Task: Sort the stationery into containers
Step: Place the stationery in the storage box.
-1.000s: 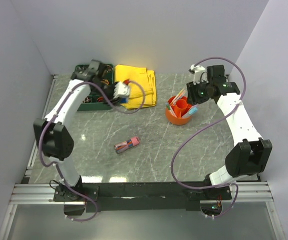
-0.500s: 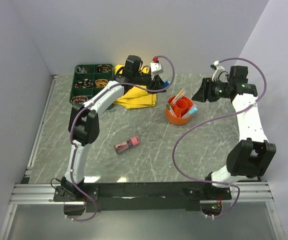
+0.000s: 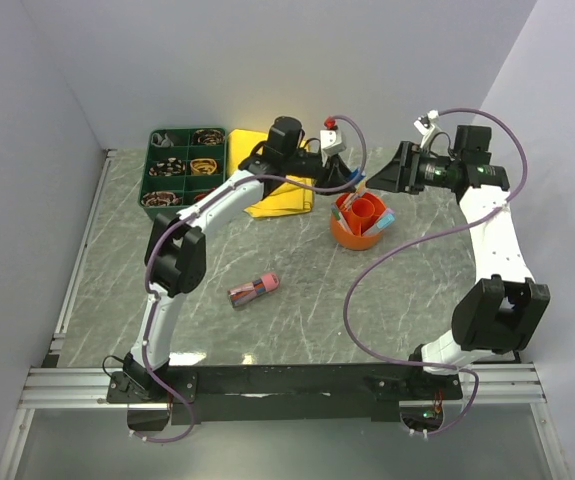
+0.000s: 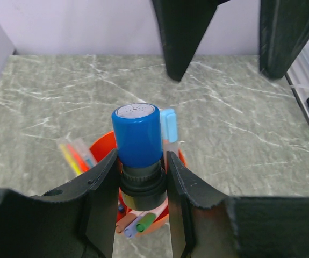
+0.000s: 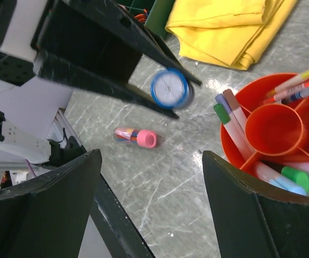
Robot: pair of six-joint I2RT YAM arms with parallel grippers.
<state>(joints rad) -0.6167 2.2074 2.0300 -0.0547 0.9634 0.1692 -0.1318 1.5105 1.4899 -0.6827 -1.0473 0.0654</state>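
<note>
My left gripper (image 3: 351,180) is shut on a blue-capped cylinder with a black base (image 4: 137,138) and holds it above the left rim of the round orange pot (image 3: 350,235). The pot (image 4: 98,152) holds several pens and highlighters in its divided sections (image 5: 235,115). In the right wrist view the blue item (image 5: 169,88) shows end-on between the left fingers (image 5: 143,48). My right gripper (image 3: 392,170) is open and empty, just right of the pot and above it (image 5: 151,156). A pink-capped clear tube (image 3: 254,290) lies on the table (image 5: 138,137).
The dark green compartment tray (image 3: 182,165) with small bits stands at the back left. The folded yellow cloth (image 3: 285,203) lies between tray and pot, partly under my left arm. The right gripper's fingers (image 4: 184,37) hang close beyond the pot.
My left arm has swung right from the green tray, over the yellow cloth, to the orange pot with the blue item. My right gripper has risen and turned level by the pot.
</note>
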